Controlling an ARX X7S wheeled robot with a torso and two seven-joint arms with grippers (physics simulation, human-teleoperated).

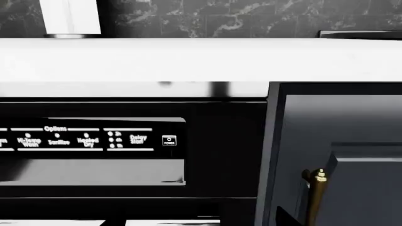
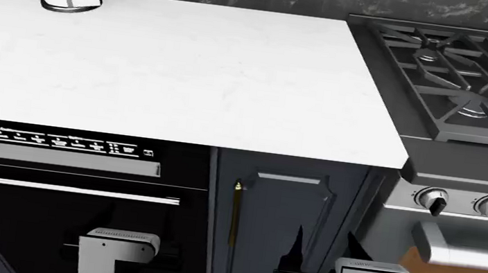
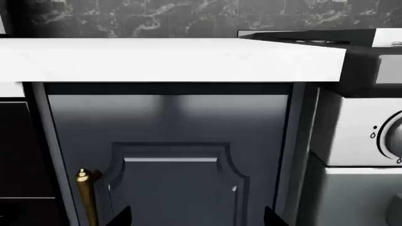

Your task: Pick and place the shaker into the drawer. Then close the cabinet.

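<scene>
Both pincers hang low by the cupboards. Right pincer (image 2: pixel 322 247) is spread wide before the shut cabinet door (image 2: pixel 284 232), right of its gold handle (image 2: pixel 234 215). Left pincer: cannot tell. No shaker shows on the counter (image 2: pixel 187 74).
</scene>
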